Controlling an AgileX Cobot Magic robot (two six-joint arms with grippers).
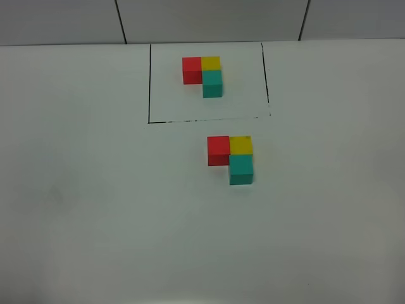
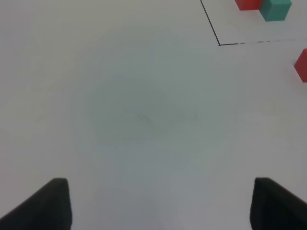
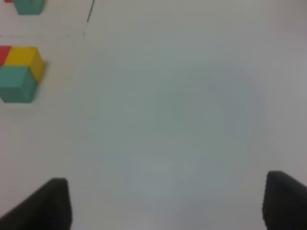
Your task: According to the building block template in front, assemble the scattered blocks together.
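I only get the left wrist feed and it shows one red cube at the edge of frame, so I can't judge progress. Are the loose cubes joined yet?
Observer: Yes. In the high view the red cube touches the yellow cube, with the teal cube against the yellow one's near side.
Operator: Does that match the template?
Observer: It does; the building block template inside the black frame shows the same L.
Operator: Is the right gripper holding anything?
Observer: No. The right gripper is open over bare table, apart from the cubes.
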